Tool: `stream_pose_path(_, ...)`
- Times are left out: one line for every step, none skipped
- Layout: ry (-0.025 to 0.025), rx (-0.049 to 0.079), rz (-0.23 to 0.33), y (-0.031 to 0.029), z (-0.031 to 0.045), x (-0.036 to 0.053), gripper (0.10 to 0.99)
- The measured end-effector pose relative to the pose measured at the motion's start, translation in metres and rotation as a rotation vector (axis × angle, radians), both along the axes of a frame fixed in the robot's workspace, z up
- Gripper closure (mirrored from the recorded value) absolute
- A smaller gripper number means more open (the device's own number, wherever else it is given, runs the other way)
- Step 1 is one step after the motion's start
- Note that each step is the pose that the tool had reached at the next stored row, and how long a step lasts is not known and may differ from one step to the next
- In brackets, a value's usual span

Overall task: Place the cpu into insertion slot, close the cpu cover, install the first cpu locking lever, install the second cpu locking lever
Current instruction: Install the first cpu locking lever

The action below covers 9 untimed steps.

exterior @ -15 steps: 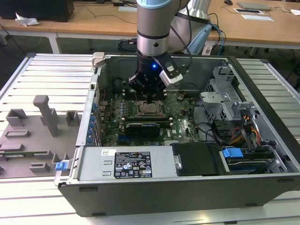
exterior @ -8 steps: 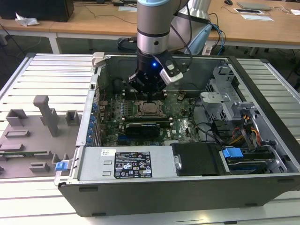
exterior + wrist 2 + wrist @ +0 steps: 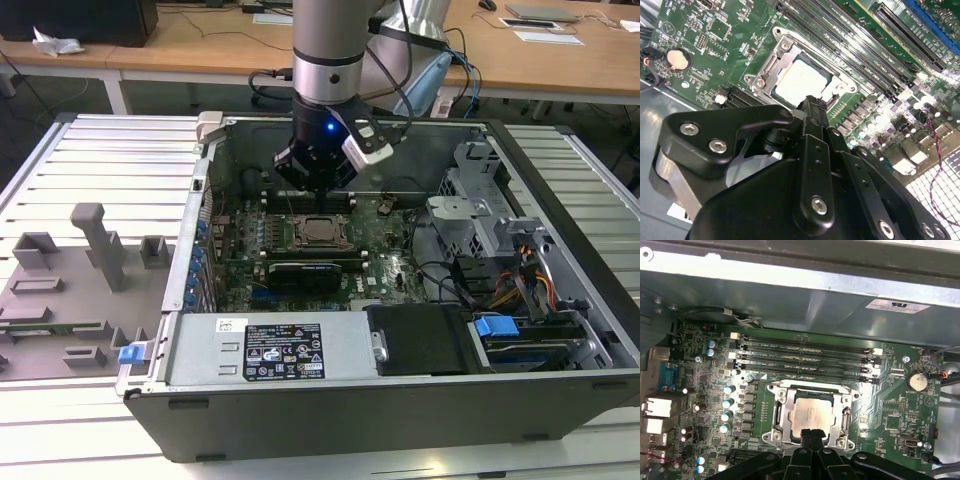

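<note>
The claw [image 3: 812, 434] is seen pinched closed, empty, over the cpu cover [image 3: 781, 412]; the cpu [image 3: 810, 412] is partly hidden by it.

The cpu [image 3: 810, 415] in the insertion slot [image 3: 778, 416] on the motherboard [image 3: 890, 410], claw [image 3: 812, 434] over one edge of it.

The exterior view looks down from afar, arm [image 3: 328, 60] at 12 o'clock. Both wrist views closely share the insertion slot [image 3: 810, 414] [image 3: 801, 82].
</note>
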State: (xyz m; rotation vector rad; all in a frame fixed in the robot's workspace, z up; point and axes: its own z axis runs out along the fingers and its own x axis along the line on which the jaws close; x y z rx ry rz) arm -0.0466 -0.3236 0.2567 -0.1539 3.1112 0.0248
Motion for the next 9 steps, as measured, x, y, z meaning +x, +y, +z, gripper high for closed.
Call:
stream_pose_path(0.0001, 0.0, 0.0, 0.0, 0.0, -0.0002, 0.98)
stream_pose_path(0.0001, 0.0, 0.0, 0.0, 0.0001, -0.0009, 0.98)
stream_pose_path(0.0001, 0.0, 0.0, 0.0, 0.0001, -0.0024, 0.98)
stream_pose_path(0.0, 0.0, 0.0, 0.0, 0.0001, -0.0042, 0.98)
stream_pose_path(-0.0001, 0.0, 0.0, 0.0001, 0.0001, -0.0062, 0.98)
stream_pose_path(-0.0003, 0.0, 0.0, 0.0002, 0.0001, -0.0083, 0.98)
stream_pose_path(-0.0004, 0.0, 0.0, 0.0004, 0.0001, -0.0117, 0.98)
stream_pose_path(-0.0005, 0.0, 0.0, 0.0004, 0.0001, -0.0152, 0.98)
stream_pose_path(-0.0006, 0.0, 0.0, 0.0005, 0.0001, -0.0193, 0.98)
